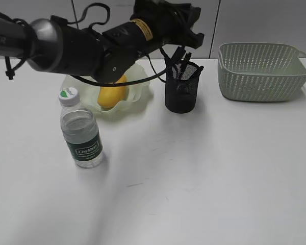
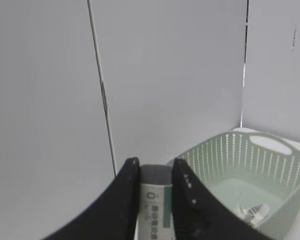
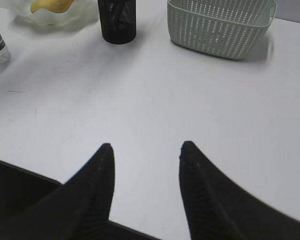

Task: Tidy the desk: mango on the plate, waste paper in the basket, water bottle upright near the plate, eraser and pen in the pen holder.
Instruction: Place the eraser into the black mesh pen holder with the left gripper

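The left tool (image 2: 155, 170) grips an eraser (image 2: 156, 210) above the pen holder (image 1: 182, 88) near the white tabletop's (image 1: 204, 173) far edge, beside grey wall panels (image 2: 170, 75). The right tool (image 3: 146, 150) hangs open.

Matt white desk (image 1: 204, 173), clear glossy plastic water bottle (image 1: 81, 131), perforated matt plastic basket (image 1: 262, 71), black mesh pen holder (image 1: 182, 89).

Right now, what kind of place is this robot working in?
Probably an office desk set up in a lab: a plain white desk with a mesh pen holder, a small basket, and bare panelled walls behind.
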{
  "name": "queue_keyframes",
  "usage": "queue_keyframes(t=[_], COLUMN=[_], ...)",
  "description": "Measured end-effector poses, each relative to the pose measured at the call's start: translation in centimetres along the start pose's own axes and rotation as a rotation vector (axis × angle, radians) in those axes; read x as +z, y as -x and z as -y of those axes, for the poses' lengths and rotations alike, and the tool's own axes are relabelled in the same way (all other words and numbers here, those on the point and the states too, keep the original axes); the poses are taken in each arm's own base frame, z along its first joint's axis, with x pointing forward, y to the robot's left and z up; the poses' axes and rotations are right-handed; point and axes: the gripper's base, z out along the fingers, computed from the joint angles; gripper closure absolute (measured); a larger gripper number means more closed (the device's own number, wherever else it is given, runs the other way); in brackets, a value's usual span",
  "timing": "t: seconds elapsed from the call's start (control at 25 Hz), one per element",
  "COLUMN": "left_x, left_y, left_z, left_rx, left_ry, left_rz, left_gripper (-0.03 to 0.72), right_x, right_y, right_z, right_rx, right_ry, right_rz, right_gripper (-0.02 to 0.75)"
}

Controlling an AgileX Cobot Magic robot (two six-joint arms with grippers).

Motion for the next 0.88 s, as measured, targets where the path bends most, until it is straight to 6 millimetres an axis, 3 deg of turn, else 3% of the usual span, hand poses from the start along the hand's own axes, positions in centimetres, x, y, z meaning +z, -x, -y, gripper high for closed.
queue_keyframes(t=[0.24, 0.44, 0.56, 0.72, 0.88], left_x=[0.4, 0.5, 0.5, 0.0, -2.3], left_y=[-2.6, -2.7, -2.7, -1.6, 0.9], left_z=[0.2, 0.1, 0.0, -0.2, -0.7], left_rx=[-0.014, -0.028, -0.040, -0.040, -0.039], left_ry=[-0.003, 0.006, 0.014, 0.028, 0.075], left_rz=[-0.057, -0.055, -0.054, -0.131, -0.440], left_gripper=[0.535, 0.370, 0.326, 0.316, 0.349], right_x=[0.0, 0.0, 0.0, 0.0, 0.0], right_y=[0.0, 0.0, 0.0, 0.0, 0.0], right_z=[0.0, 0.0, 0.0, 0.0, 0.0], right_rx=[-0.001, -0.001, -0.001, -0.001, -0.001], right_ry=[-0.002, -0.002, -0.002, -0.002, -0.002], right_rz=[0.000, 0.000, 0.000, 0.000, 0.000], right_gripper=[0.408, 0.433, 0.451, 0.465, 0.470])
